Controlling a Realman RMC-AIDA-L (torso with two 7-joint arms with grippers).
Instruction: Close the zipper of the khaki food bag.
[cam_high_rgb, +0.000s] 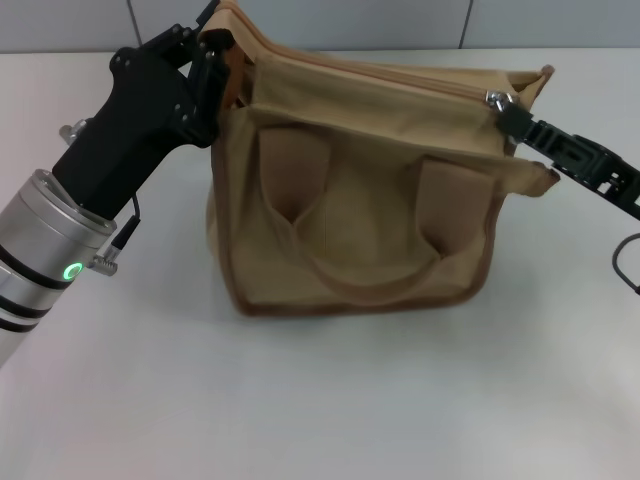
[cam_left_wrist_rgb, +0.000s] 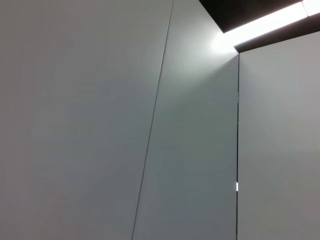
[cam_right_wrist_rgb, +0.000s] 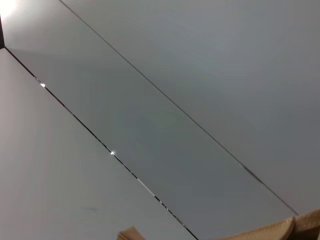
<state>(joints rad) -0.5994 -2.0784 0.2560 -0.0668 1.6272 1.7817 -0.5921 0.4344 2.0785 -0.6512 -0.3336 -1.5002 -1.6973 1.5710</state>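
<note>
One boxy tan canvas food bag (cam_high_rgb: 360, 190) with darker brown trim stands on the white table (cam_high_rgb: 330, 400), stretched between both claws. Its khaki-taped zipper track (cam_high_rgb: 380, 78) runs along the top from one claw to the other. At the bag's left end, the left gripper (cam_high_rgb: 212, 62) is clamped on the top corner fabric. At the right end, the right gripper (cam_high_rgb: 512, 117) pinches the small shiny silver pull tab (cam_high_rgb: 496, 99).

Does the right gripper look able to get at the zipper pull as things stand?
Probably yes: the right gripper is already at the pull tab on the bag's right end, nothing between. Whether it grips the tab is unclear.
</note>
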